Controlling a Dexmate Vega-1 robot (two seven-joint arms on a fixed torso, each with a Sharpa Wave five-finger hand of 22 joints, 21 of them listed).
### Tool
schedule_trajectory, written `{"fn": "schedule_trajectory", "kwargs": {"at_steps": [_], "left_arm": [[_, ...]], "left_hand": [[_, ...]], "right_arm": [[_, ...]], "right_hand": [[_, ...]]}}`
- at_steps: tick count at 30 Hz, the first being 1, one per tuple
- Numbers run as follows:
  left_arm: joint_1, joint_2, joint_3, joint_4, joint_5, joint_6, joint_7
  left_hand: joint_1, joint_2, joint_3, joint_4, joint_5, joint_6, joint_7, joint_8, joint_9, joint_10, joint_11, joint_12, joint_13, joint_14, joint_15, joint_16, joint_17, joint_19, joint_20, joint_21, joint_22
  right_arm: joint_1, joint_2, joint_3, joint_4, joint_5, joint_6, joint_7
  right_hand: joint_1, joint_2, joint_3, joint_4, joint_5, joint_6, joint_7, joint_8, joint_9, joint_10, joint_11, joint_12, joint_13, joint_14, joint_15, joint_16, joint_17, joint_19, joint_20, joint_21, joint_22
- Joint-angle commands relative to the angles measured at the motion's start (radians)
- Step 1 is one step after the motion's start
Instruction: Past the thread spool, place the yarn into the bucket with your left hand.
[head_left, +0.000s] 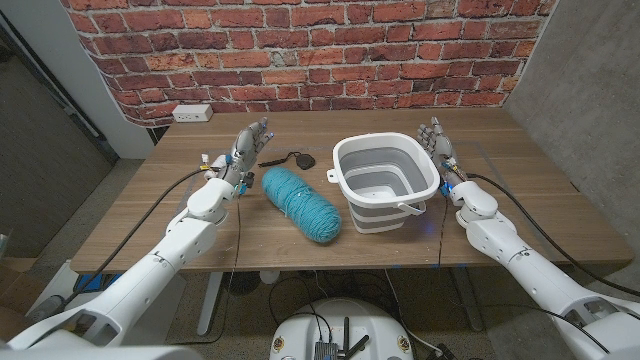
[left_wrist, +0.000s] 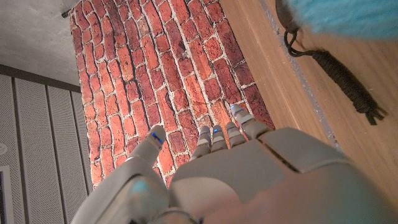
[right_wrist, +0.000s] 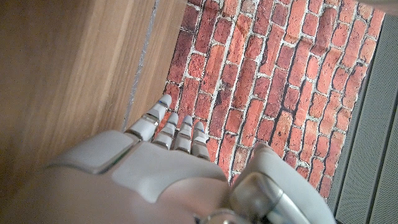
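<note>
Left hand (head_left: 247, 146) raised over the wooden table (head_left: 150, 215), fingers (left_wrist: 214, 138) apart and pointing level toward the brick wall, holding nothing, just to the left of the teal yarn skein (head_left: 303, 203). Yarn lying on the tabletop between that hand and the bucket (head_left: 385, 181), close beside the bucket's left wall, not in it. Beyond the yarn, nearer the brick wall (head_left: 300, 45), a small black object with a cord (head_left: 291, 158), too small to name surely. Right hand (head_left: 439, 152) likewise level and spread, holding nothing, just right of the grey-and-white collapsible bucket. White outlet (head_left: 191, 113) box on the table's back left corner.
</note>
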Motion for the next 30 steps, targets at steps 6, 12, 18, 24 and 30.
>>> {"fn": "schedule_trajectory", "kwargs": {"at_steps": [6,12,18,24,30], "left_arm": [[0.036,0.112,-0.014,-0.104,0.046,0.023,-0.043],[0.06,0.174,-0.027,-0.165,0.07,0.053,-0.05],[0.086,0.253,-0.049,-0.233,0.087,0.095,-0.069],[0.085,0.3,-0.054,-0.254,0.123,0.102,-0.092],[0.076,0.354,-0.055,-0.28,0.173,0.116,-0.118]], "left_hand": [[0.017,0.067,0.002,-0.019,0.004,0.021,-0.009,0.007,0.004,0.019,-0.014,0.014,0.004,0.012,-0.015,0.01,0.003,0.021,-0.04,0.005,0.003],[0.028,0.062,0.002,-0.039,0.001,0.036,-0.022,0.01,0.004,0.032,-0.029,0.016,0.003,0.026,-0.022,0.011,0.002,0.031,-0.042,0.006,0.003],[0.037,0.044,-0.004,-0.067,-0.002,0.047,-0.035,0.009,0.004,0.04,-0.042,0.016,0.003,0.036,-0.035,0.011,0.002,0.039,-0.05,0.006,0.002],[0.056,0.023,-0.009,-0.115,0.0,0.068,-0.059,0.01,0.004,0.057,-0.059,0.016,0.003,0.059,-0.058,0.012,0.002,0.045,-0.054,0.002,0.001],[0.096,0.011,-0.008,-0.182,0.006,0.09,-0.114,0.011,0.005,0.082,-0.114,0.016,0.003,0.088,-0.106,0.012,0.002,0.048,-0.063,-0.003,0.0]], "right_arm": [[-0.01,0.009,-0.003,-0.023,-0.029,-0.008,-0.062],[-0.006,0.014,-0.006,-0.022,-0.039,-0.009,-0.076],[-0.004,0.018,-0.009,-0.02,-0.046,-0.009,-0.085],[-0.004,0.021,-0.012,-0.019,-0.049,-0.008,-0.088],[-0.013,0.022,-0.01,-0.03,-0.057,-0.005,-0.108]], "right_hand": [[-0.005,0.056,0.011,0.0,0.008,0.01,0.001,0.005,0.002,0.007,-0.004,0.009,0.003,0.005,-0.005,0.006,-0.002,0.002,-0.011,0.002,0.001],[-0.005,0.054,0.014,-0.002,0.009,0.009,0.001,0.004,0.002,0.005,-0.005,0.009,0.003,0.005,-0.005,0.006,-0.005,0.0,-0.01,0.001,0.001],[-0.006,0.054,0.017,-0.003,0.01,0.01,0.002,0.004,0.002,0.005,-0.004,0.009,0.003,0.003,-0.007,0.005,-0.008,-0.002,-0.01,0.001,0.001],[-0.007,0.054,0.021,-0.004,0.011,0.009,0.0,0.004,0.002,0.001,-0.006,0.008,0.003,0.001,-0.005,0.004,-0.011,-0.005,-0.007,0.0,0.001],[-0.007,0.054,0.024,-0.004,0.012,0.009,-0.002,0.004,0.002,0.0,-0.009,0.008,0.003,-0.002,-0.003,0.004,-0.014,-0.006,-0.007,0.0,0.001]]}}
